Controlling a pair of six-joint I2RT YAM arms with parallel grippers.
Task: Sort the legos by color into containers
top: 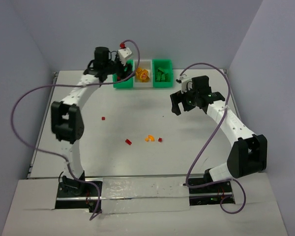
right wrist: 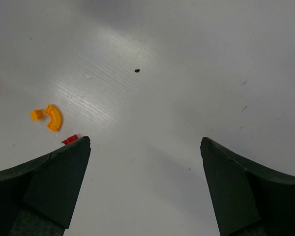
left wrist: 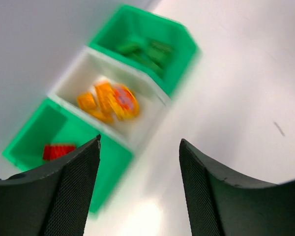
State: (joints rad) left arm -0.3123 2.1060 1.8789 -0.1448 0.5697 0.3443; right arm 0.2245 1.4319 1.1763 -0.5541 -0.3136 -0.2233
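White table [top: 137, 162] fills most of our top view. We see the left gripper [left wrist: 140, 147] up top over the containers [top: 162, 86], its fingers spread with nothing between them. The right gripper [right wrist: 145, 142] hangs right of center, fingers wide apart and empty. Red legos [left wrist: 58, 151] lie in the left green bin, orange legos [left wrist: 110, 101] in the white bin, green legos [left wrist: 145, 51] in the other green bin. An orange curved brick [top: 149, 138] and three red bricks [top: 128, 142] lie mid-table.

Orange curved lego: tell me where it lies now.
In the top view the orange curved lego lies central on the table, a red lego close on its right, another farther left.
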